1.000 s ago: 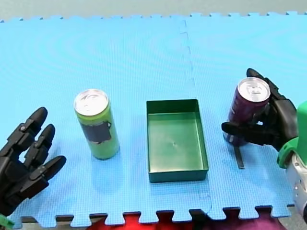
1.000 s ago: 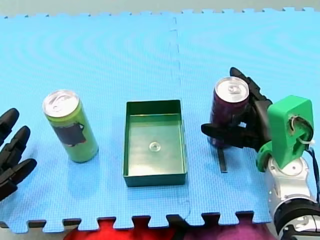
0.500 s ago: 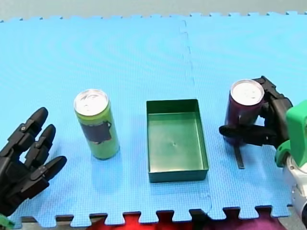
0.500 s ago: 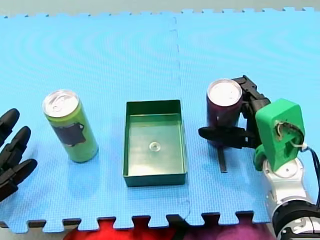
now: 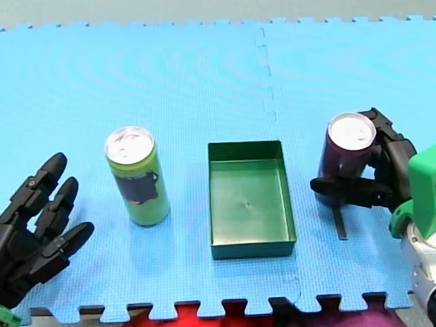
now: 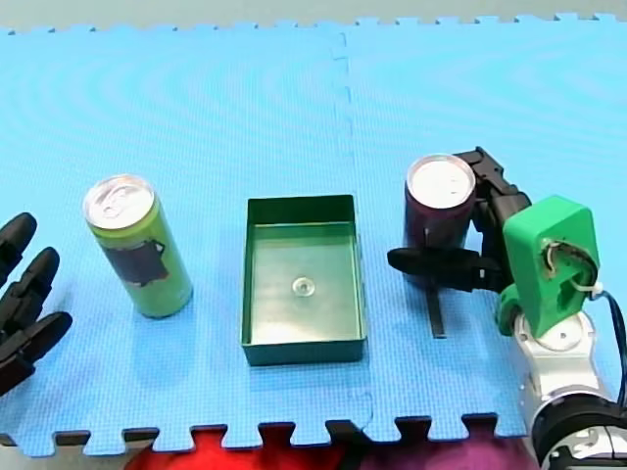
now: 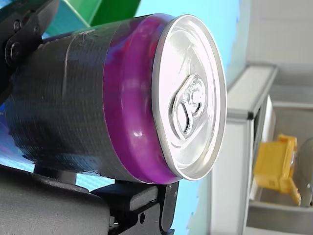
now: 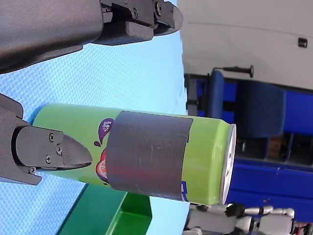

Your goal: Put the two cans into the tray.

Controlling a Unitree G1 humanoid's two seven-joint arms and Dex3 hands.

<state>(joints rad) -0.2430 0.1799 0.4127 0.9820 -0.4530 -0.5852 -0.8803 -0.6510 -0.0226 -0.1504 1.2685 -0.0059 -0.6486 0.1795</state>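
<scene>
Clasped in the robot's black three-finger right hand [image 5: 381,178], toward the right side of the blue foam puzzle mat [image 5: 170,82]: a purple aluminium drink can [image 5: 346,160], upright, its silver lid and pull-tab facing up. Thumb laid across the front of the can low down, the other fingers wrapped round its far side. Seen up close in the first wrist view [image 7: 122,98]: a wide band of dark tape round the body, with glossy purple left bare below the rim. Just right of the shallow green rectangular tray [image 5: 245,145] and apart from it. Base hidden behind the thumb, so no telling whether on the mat or off it. On the mat just beneath, a short black strip [image 5: 338,223].

Left of the tray and apart from it: a tall lime-green drink can [image 5: 138,182], standing upright on the mat, with a silver lid and a dark patch on its side. Close up in the second wrist view [image 8: 146,156]: a grey tape rectangle over a printed label, and black fingertips [image 8: 58,152] to either side.

Left hand [image 5: 34,228] at the near left corner of the mat, well apart from the green can, uncurled and holding nothing.

Tray midway between the two cans, with a small round mark on its floor.
</scene>
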